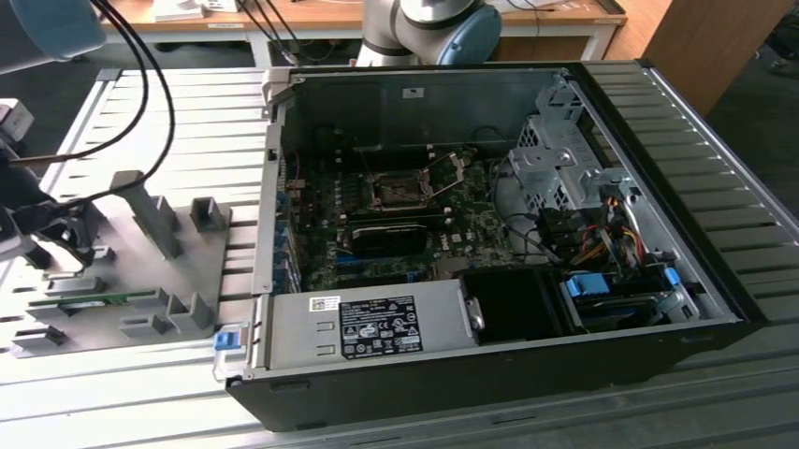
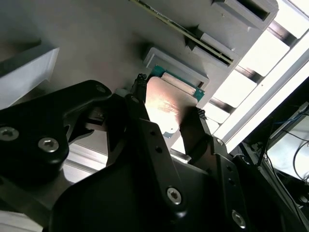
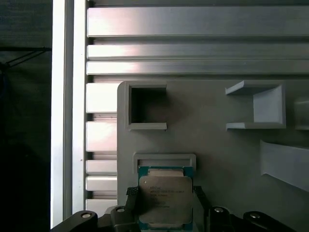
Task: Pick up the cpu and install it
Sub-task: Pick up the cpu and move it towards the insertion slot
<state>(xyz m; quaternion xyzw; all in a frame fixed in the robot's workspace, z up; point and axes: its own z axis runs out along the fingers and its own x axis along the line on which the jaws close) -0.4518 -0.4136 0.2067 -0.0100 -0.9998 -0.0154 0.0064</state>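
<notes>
In both wrist views the cpu (image 3: 165, 200) (image 2: 169, 104), a small flat square chip with a shiny silver top and a green rim, sits between my two black fingers. The gripper (image 3: 165, 191) (image 2: 169, 96) looks shut on it, one fingertip (image 2: 140, 79) at each of two opposite edges. The chip lies at a shallow framed pocket (image 3: 164, 159) of the grey tray (image 3: 212, 145). In the exterior view the gripper (image 1: 37, 234) hangs over that tray (image 1: 163, 271) at the exterior view's left. The motherboard socket (image 1: 402, 192) lies open inside the computer case.
The open black computer case (image 1: 500, 215) lies on a slatted metal table (image 1: 163, 103), with a power supply (image 1: 369, 327) and drive cages (image 1: 562, 159) inside. Upright grey holders (image 1: 156, 220) and a green memory strip (image 1: 100, 299) stand on the tray. Cables (image 1: 138, 84) hang above it.
</notes>
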